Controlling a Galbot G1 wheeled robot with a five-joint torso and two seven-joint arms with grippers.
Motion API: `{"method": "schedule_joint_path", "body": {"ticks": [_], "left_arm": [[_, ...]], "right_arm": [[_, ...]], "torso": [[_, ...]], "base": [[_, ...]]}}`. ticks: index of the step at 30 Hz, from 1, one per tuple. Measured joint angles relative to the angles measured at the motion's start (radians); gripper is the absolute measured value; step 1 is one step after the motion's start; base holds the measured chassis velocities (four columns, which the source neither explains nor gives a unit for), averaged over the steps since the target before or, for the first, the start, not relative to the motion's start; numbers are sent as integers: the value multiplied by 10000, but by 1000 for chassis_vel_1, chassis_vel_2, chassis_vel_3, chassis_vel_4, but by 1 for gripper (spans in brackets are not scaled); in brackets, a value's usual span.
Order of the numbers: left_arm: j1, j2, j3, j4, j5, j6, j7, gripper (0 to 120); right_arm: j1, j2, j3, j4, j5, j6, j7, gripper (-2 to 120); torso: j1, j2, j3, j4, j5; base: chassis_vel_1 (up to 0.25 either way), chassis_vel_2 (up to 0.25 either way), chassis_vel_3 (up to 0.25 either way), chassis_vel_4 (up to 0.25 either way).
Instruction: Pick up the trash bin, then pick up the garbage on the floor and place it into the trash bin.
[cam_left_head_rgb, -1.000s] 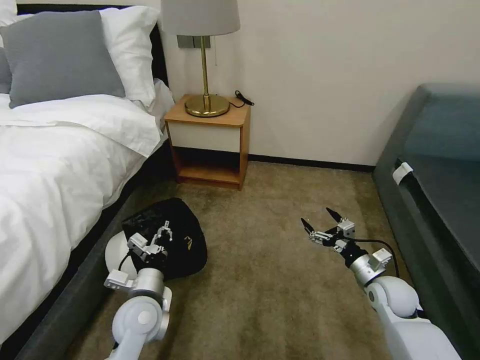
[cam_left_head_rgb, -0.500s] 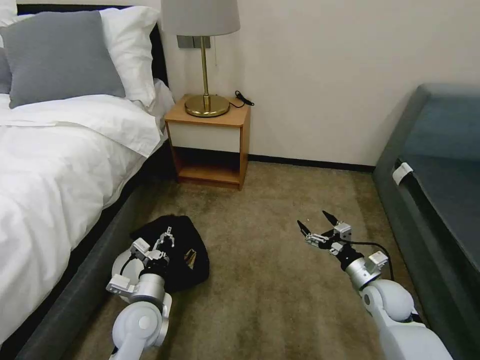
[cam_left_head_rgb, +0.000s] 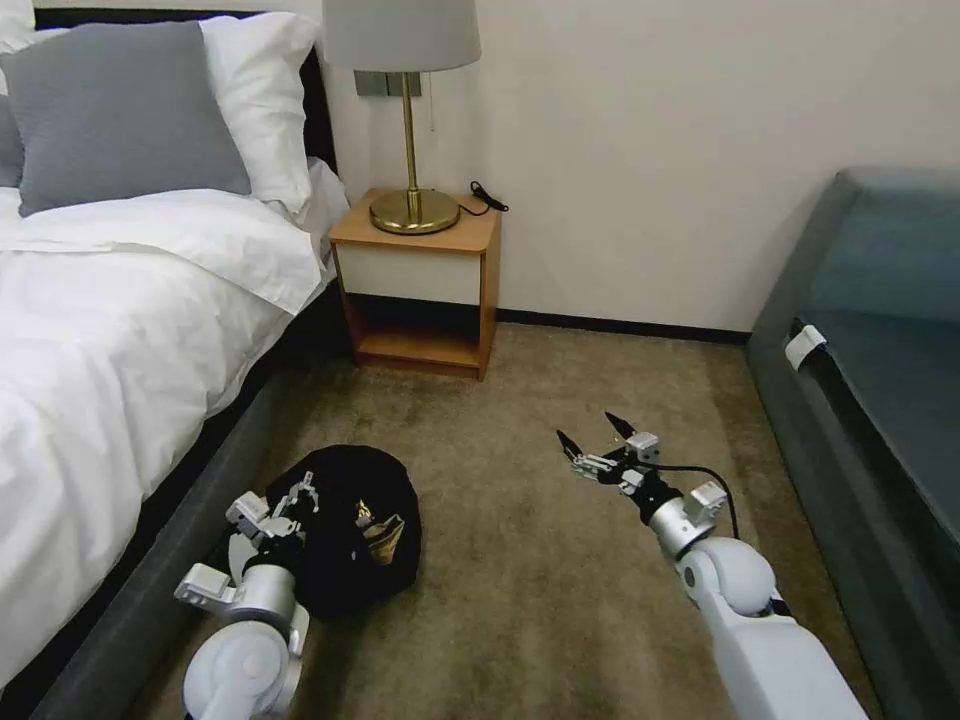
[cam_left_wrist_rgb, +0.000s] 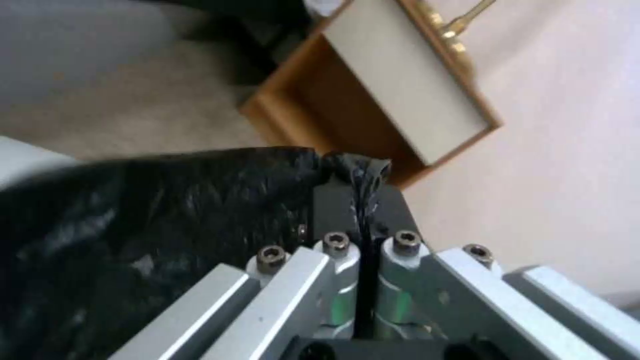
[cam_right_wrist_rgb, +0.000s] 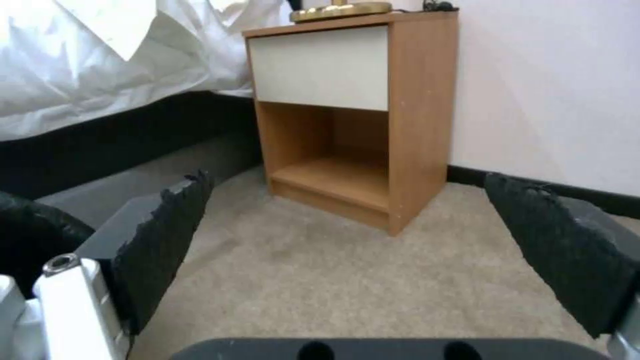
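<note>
The left gripper (cam_left_head_rgb: 300, 497) is pressed shut on the rim of the trash bin (cam_left_head_rgb: 345, 530). In the left wrist view its fingers (cam_left_wrist_rgb: 337, 250) stand tight together and a fold of the crinkled black plastic bag (cam_left_wrist_rgb: 167, 210) is caught in the thin slit between them. The bin hangs from this grip, tilted, with its dark mouth turned up and toward the room. Inside the mouth, just beside the gripper, I can see a small gold-yellow piece of garbage (cam_left_head_rgb: 383, 537), but I cannot tell which piece it is. A bit of the bin's white base (cam_left_head_rgb: 238, 548) shows on the side toward the bed (cam_left_head_rgb: 120, 330). The bed frame (cam_left_head_rgb: 150, 600) is just beside the left arm, on its outer side.

The right gripper (cam_left_head_rgb: 590, 446) is well apart from the bin, across a bare stretch of the floor (cam_left_head_rgb: 520, 580). It hovers well above the carpet with its two black fingers (cam_right_wrist_rgb: 167, 240) spread wide and nothing between them. Beyond this gripper, straight in the direction it points, stands the wooden nightstand (cam_right_wrist_rgb: 353, 115) with a brass lamp (cam_left_head_rgb: 410, 120) on top, against the wall (cam_left_head_rgb: 650, 150). On the outer side of the right arm there is a dark grey sofa (cam_left_head_rgb: 870, 400).
</note>
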Motion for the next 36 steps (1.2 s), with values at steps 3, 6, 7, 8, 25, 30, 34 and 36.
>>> {"method": "schedule_joint_path", "body": {"ticks": [3,6,7,8,25,30,34,36], "left_arm": [[53,194,-106,33,477,224,-373,0],[113,509,-271,-18,873,508,-872,0],[113,509,-271,-18,873,508,-872,0],[135,603,-337,-44,906,559,-975,0],[1142,1331,-1780,-48,1583,595,-1573,0],[1793,1510,-2536,93,2223,554,-1836,0],[2250,1736,-3112,522,2747,560,-2282,0],[2250,1798,-3293,872,3024,639,-2546,0]], "right_arm": [[73,-6,-27,-40,15,-2,1,100],[94,-121,23,-53,104,9,-7,100],[94,-121,23,-53,104,9,-7,100],[92,-157,60,-53,125,25,-15,100],[-8,-229,220,179,246,78,-50,100],[20,-113,183,160,245,87,-59,100],[39,21,132,125,232,144,-91,100],[20,102,126,105,218,204,-119,100]], "torso": [[0,0,0,-1,0],[0,0,0,-1,0],[0,0,0,-1,0],[0,0,0,-2,1],[0,0,0,-2,0],[0,-1,0,-1,0],[0,0,-1,1,0],[0,-1,-1,1,1]], "base": [[0,0,0,0],[0,0,0,0],[0,0,0,0],[0,0,0,0],[0,0,0,0],[0,0,0,0],[0,0,0,0],[0,0,0,0]]}}
